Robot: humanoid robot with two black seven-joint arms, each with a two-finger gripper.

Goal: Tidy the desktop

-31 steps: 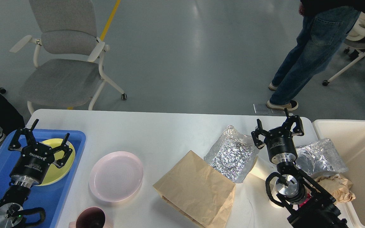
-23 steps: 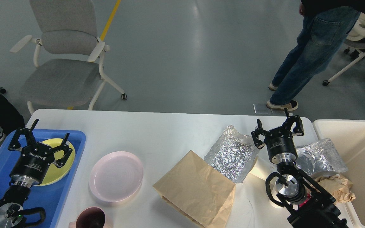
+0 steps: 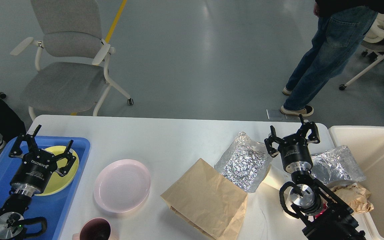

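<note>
- Bench (image 3: 178, 140): a white desktop with rounded corners, spanning the lower half of the frame from left to right.
- Left gripper (image 3: 42, 146): lower left of the frame, above the blue tray (image 3: 78, 146); fingers spread apart and holding nothing, over the yellow plate (image 3: 66, 156) lying in that tray.
- Right gripper (image 3: 293, 137): right of centre, above the bench's far edge; fingers spread apart and holding nothing.
- Pink plate (image 3: 122, 185): flat on the bench, just right of the tray, apart from it.
- Dark pink cup (image 3: 94, 230): bottom edge of the frame, below the pink plate, partly cut off.
- Brown paper bag (image 3: 205, 196): lower centre, lying flat and creased.
- Foil bag (image 3: 243, 161): touching the upper right corner of the paper bag, just left of the right gripper.
- Second foil bag (image 3: 337, 164): right of the right arm, beside the cream bin (image 3: 378, 146) at the right edge.
- Crumpled brown paper (image 3: 355, 196): below the second foil bag, against the bin's near wall.
- Grey chair (image 3: 68, 63): upper left, on the floor beyond the bench.
- Person in jeans (image 3: 325, 56): upper right, standing on the floor.
</note>
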